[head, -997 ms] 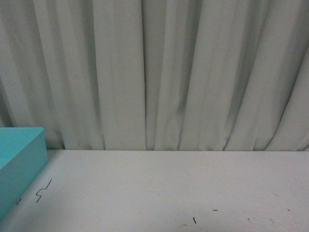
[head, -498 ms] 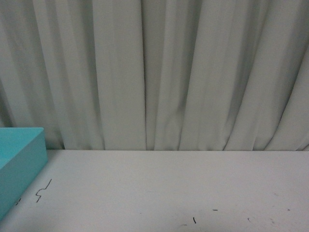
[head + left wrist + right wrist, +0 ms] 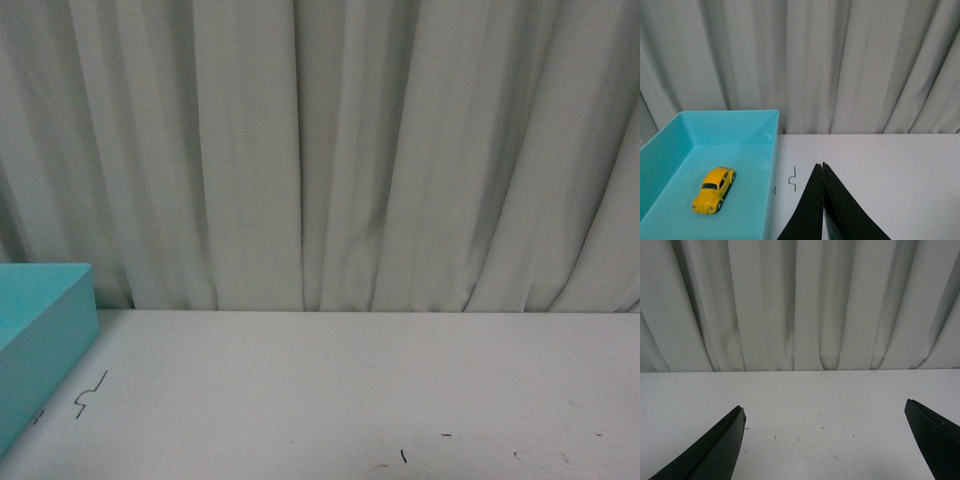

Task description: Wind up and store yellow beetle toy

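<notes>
the beetle (image 3: 713,189) sits on its wheels on the floor of the teal bin (image 3: 771,150), away from the walls, its nose turned toward the nearer end of the bin as the left wrist camera looks at it. nothing is touching it.

the left gripper (image 3: 822,167) hangs over the white table (image 3: 880,165) just beside the bin, its two black fingers pressed together tip to tip with nothing between them. a small dark squiggle (image 3: 793,178) is marked on the table between the fingers and the bin wall.

the right gripper (image 3: 825,410) is spread wide, one black finger (image 3: 715,450) at each side of its camera's view, bare table showing between them with a few faint scuffs. it holds nothing.

from the front camera neither arm shows. only a corner of the bin (image 3: 40,340) pokes in at the left edge, the squiggle (image 3: 90,393) near it on the table (image 3: 350,380), and a pale pleated curtain (image 3: 320,150) hangs along the back.
</notes>
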{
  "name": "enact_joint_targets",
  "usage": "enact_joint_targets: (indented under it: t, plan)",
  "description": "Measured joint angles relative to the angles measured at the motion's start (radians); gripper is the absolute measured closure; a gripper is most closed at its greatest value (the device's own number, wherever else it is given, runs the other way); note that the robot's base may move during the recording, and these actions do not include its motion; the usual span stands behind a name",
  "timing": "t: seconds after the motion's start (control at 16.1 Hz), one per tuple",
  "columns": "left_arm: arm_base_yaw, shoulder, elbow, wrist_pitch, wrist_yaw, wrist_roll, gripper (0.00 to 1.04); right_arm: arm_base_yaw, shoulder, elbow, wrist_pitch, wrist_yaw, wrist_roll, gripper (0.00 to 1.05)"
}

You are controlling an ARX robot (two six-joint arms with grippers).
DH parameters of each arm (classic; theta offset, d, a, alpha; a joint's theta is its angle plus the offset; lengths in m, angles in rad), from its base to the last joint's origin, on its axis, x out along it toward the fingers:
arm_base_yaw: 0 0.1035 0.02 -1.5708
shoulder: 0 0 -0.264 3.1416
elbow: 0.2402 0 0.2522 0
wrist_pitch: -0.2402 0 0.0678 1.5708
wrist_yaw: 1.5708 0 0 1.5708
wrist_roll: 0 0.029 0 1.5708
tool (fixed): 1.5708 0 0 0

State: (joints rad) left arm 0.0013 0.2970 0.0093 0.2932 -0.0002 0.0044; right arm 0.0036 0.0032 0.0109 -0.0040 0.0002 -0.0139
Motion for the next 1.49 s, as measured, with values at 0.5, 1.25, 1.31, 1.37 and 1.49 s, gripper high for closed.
enact_joint_targets:
  t: [0.5,1.25,1.31,1.37,1.49]
  plan:
    - [-0.001,-0.286,0.001,-0.297,-0.001,0.000,1.03,0.000,0.000,0.000,0.000,0.001,0.000,0.07]
    - [-0.002,-0.291,0.001,-0.296,0.000,-0.001,0.22,0.000,0.000,0.000,0.000,0.000,0.000,0.07]
    - [-0.002,-0.291,0.001,-0.296,0.000,-0.002,0.09,0.000,0.000,0.000,0.000,0.000,0.000,0.07]
    - [-0.002,-0.291,0.001,-0.296,0.000,-0.001,0.06,0.000,0.000,0.000,0.000,0.000,0.000,0.07]
    - [-0.002,-0.291,0.001,-0.296,0.000,-0.001,0.07,0.000,0.000,0.000,0.000,0.000,0.000,0.07]
